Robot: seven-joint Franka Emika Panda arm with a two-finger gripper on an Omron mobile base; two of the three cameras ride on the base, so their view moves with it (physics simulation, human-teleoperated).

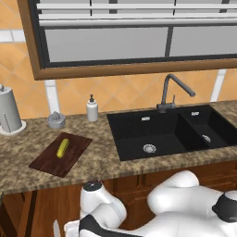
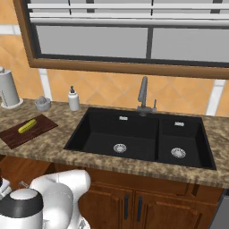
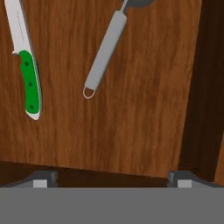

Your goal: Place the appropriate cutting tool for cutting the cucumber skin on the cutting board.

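My gripper stands open, its two dark fingertips set wide apart at the bottom of the hand view, holding nothing. It looks down on a brown wooden surface with lengthwise grain, bounded by a dark edge at 3 o'clock.

The peeler lies on that wood toward 12 o'clock from my fingertips, well apart from them. Its slim silvery handle runs slantwise, the looped end pointing toward 7 o'clock and the head passing out of view at the top edge. The knife lies at about 10 o'clock, green handle nearer me, white blade reaching up to the top edge. The two tools lie apart, not touching.

In the left base view the board rests on the speckled counter at 9 o'clock of the black sink, and the cucumber lies on it, pointing roughly from 7 to 1 o'clock. Behind the board, by the tiled wall, stand a paper-towel roll, a small grey juicer and a soap bottle. The faucet rises behind the sink.
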